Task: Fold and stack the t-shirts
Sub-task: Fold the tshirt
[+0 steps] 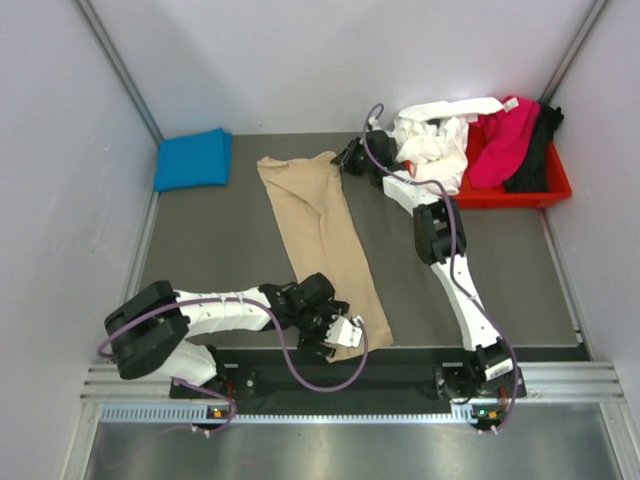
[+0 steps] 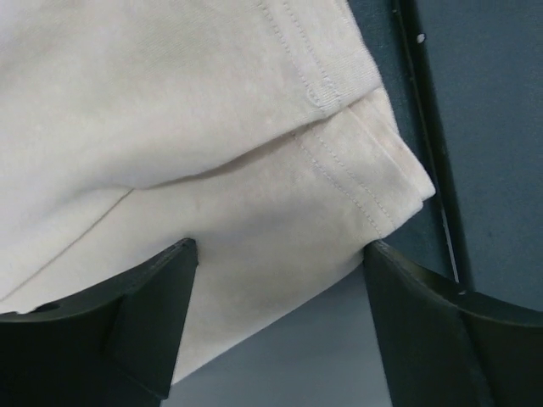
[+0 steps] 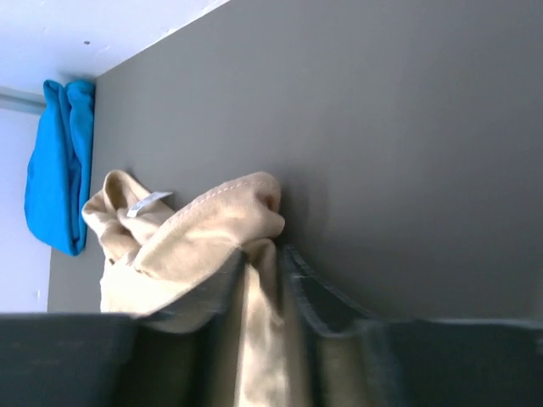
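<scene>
Lower centre, the left jaws stand spread around the near hem of the tan t-shirt (image 1: 320,225), which lies lengthwise on the worktop (image 1: 220,250); upper centre, the right jaws pinch its far corner. A folded blue t-shirt (image 1: 193,158) lies upper left.

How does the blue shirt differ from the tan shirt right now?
The blue shirt is folded into a compact pad at the far left corner; the tan shirt lies as a long strip down the middle. No pincer touches the blue shirt; the right pincer pinches the tan shirt's far end. Both are plain cloth.
</scene>
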### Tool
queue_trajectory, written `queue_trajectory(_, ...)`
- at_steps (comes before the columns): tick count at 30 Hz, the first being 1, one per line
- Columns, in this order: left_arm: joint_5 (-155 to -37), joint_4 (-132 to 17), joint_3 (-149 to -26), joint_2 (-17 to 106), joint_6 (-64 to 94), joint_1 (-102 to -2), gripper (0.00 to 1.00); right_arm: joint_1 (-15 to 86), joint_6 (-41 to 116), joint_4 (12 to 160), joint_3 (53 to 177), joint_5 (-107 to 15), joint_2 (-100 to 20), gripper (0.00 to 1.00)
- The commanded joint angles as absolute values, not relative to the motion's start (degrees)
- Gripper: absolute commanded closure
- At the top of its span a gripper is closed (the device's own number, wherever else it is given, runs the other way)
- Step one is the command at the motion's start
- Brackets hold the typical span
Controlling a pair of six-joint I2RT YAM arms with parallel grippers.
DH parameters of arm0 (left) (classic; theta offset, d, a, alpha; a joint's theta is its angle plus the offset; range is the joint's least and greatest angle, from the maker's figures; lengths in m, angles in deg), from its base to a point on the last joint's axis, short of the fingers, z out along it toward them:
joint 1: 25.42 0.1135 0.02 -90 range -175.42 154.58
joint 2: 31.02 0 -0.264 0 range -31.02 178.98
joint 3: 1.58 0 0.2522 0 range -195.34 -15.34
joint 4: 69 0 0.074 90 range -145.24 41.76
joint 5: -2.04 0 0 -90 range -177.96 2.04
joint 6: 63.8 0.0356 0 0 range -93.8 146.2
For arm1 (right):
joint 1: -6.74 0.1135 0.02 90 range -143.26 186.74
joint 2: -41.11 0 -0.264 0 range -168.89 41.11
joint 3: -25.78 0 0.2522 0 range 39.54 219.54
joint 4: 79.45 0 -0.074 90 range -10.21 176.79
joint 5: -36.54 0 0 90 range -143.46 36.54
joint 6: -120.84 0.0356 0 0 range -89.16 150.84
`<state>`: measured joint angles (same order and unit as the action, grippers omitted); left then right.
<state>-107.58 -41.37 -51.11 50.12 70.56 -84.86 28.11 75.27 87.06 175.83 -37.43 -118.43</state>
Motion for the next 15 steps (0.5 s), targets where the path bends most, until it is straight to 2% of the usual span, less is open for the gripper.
queue_trajectory(1, -107.38, -47.07, -51.82, 52.9, 73.66, -85.63, 0.21, 28.28, 78.56, 90.91, 176.92, -39.3, -119.47, 0.82)
queue_trajectory(2, -107.03, -46.54, -51.99, 53.17, 74.1, -86.24, 0.26, 28.19, 79.52, 91.35, 176.4, -39.65, -119.03, 0.86)
queue_trajectory(3, -106.86, -46.1, -51.91, 53.35, 74.54, -86.33, 0.45, 28.1, 79.97, 92.83, 175.43, -40.01, -118.94, 0.94)
queue_trajectory(5, -104.68, -44.97, -51.99, 53.35, 75.16, -86.42, 0.74, 28.01, 81.64, 94.86, 175.25, -40.53, -118.94, 1.0)
queue_trajectory(6, -102.57, -43.22, -52.34, 53.7, 75.33, -86.51, 1.0, 27.93, 82.43, 95.83, 175.25, -40.71, -119.11, 1.0)
queue_trajectory(9, -98.69, -37.69, -53.31, 52.57, 77.78, -85.28, 1.0, 27.31, 86.2, 97.68, 174.73, -42.81, -119.29, 1.0)
queue_trajectory(15, -99.29, -28.62, -51.82, 46.42, 83.05, -81.68, 1.0, 25.47, 87.09, 98.65, 167.26, -50.63, -113.5, 1.0)
